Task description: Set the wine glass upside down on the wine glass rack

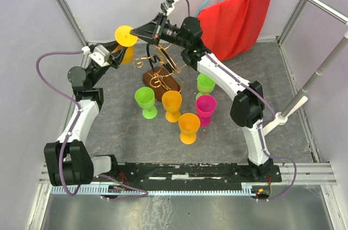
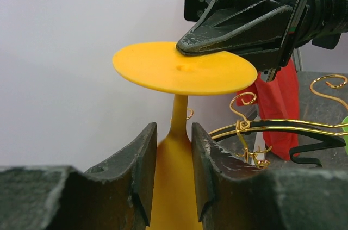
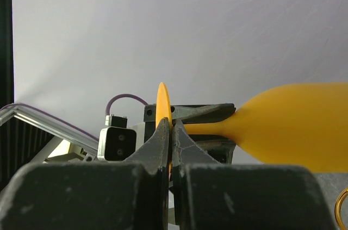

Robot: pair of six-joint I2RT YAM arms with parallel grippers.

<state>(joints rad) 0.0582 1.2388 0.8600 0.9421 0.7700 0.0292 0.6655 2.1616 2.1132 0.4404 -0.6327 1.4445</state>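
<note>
**Right end effector** (image 3: 172, 126): your two fingers were together, clamped on the rim of the flat foot of the wine glass (image 2: 185, 69). The disc was seen edge-on between them in the right wrist view.

**Left end effector** (image 2: 174, 132): your fingers stood partly apart on either side of the stem, low down where it widens into the bowl. The orange plastic filled the gap there. Whether the fingers pressed on it or only flanked it could not be told.

**Wine glass:** it was orange and was held in the air between your two arms, foot up and bowl down. It was at the left rear of the wine glass rack (image 1: 160, 64), near the upper gold scroll arms but not hung on them.

**Rack:** it stood upright on its dark wooden base at the middle of the grey surface (image 1: 119, 132).

**Surroundings:** five more glasses stood bowl up in front of the base and to its right:
- a green glass (image 1: 145, 99)
- a second green glass (image 1: 205, 83)
- an orange glass (image 1: 172, 102)
- a second orange glass (image 1: 189, 126)
- a magenta glass (image 1: 206, 106)

A red cloth (image 1: 239, 20) hung at the rear right.
</note>
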